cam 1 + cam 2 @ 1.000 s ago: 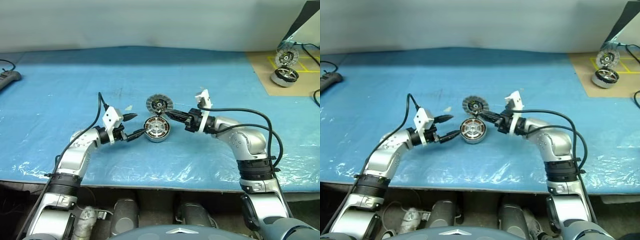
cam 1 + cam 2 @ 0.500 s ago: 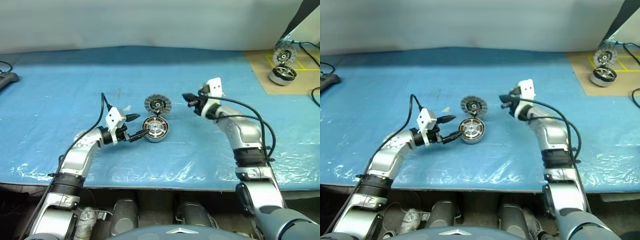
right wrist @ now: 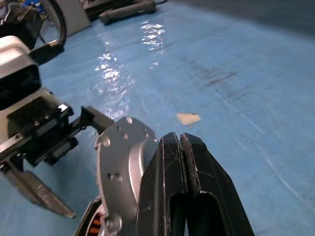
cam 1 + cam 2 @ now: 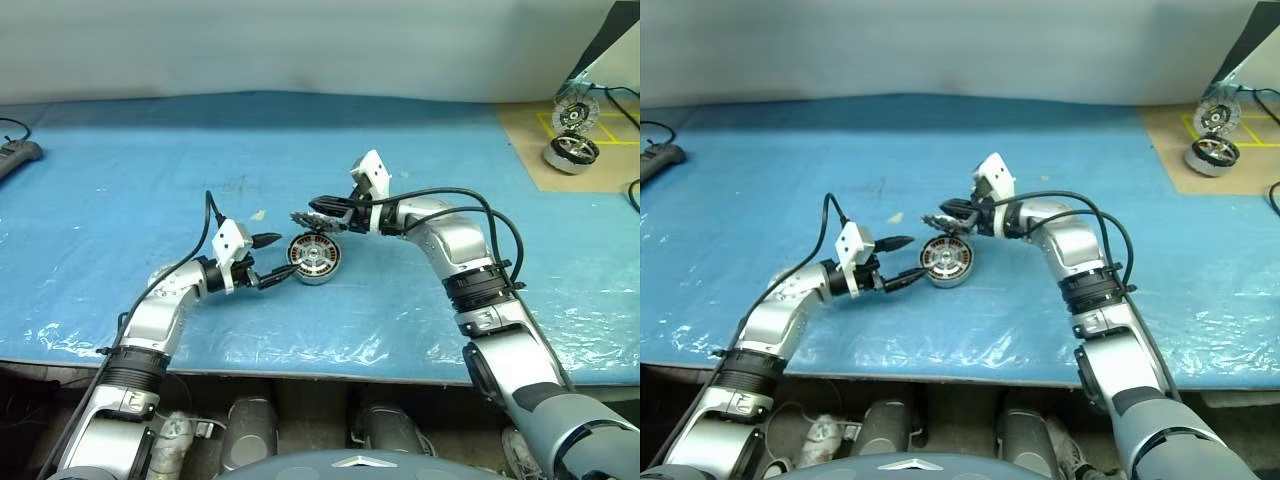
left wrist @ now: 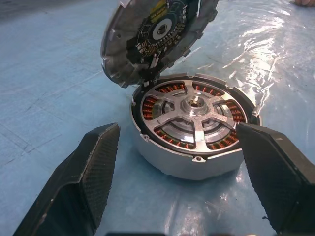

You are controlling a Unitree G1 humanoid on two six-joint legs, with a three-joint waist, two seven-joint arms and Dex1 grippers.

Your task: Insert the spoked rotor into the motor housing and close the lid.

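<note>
A: Going left to right. Our left gripper [image 4: 272,261] is sitting with its fingers spread wide, straddling the motor housing [image 5: 194,129] from the left without clamping it; there's a gap on the left side in the left wrist view.

B: Agreed. We're seeing the housing on the blue table cover [image 4: 120,190], middle of the scene, mouth facing up. The spoked rotor [image 5: 193,112] is already lying flat inside, over the copper windings.

A: So the lid [image 4: 316,219] is the piece that matters. It's hanging half open on the housing's far rim, tilted over the mouth, ribbed face down towards the rotor.

B: Our right gripper [image 4: 322,208] is reaching in from the right, fingers pressed together, tips resting on the lid's smooth silver back. It's the hand nearer the lid, so we're judging that the closing push is its job: down and towards us about the hinge on the far rim.

A: Risk, as we're reading it: the housing sliding near and left under that push. The left fingers are placed to block it.

B: Any writing?

A: There's a yellowish patch on the lid's inner face, but we're not reading any text or brand.
</note>
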